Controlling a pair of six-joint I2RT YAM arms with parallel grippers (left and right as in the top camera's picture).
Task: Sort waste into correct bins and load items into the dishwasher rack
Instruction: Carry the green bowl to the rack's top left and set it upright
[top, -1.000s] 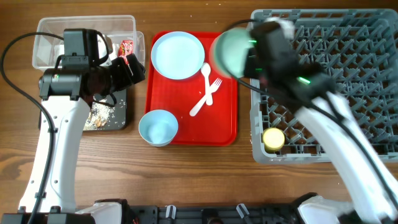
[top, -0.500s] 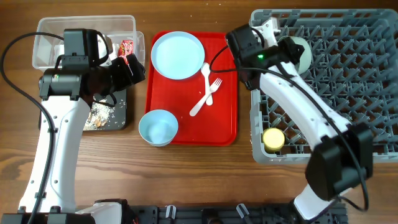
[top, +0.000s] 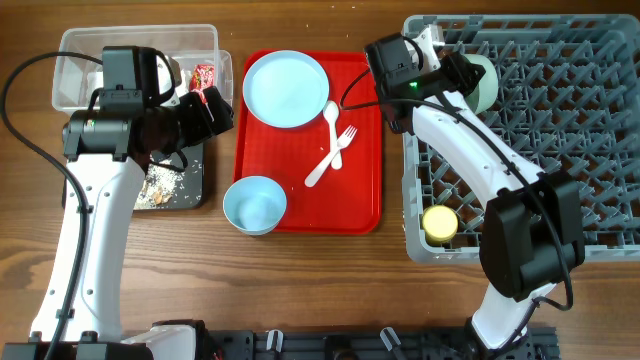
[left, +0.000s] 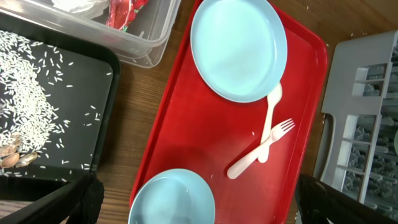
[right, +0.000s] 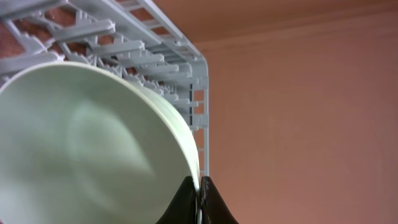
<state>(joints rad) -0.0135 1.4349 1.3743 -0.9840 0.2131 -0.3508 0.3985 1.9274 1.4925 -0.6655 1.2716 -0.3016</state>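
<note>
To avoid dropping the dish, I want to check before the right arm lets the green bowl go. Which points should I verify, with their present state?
1. Right gripper pinches the pale green bowl at its rim: ok.
2. Bowl is over the dishwasher rack, not the red tray: ok.
3. Bowl seated between pegs: cannot tell.
4. Yellow cup apart from the bowl: ok.
5. Left gripper away from the rack: ok.

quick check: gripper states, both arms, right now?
Left gripper: open, holding nothing.
Right gripper: closed on the rim of the pale green bowl, over the dishwasher rack.
</note>
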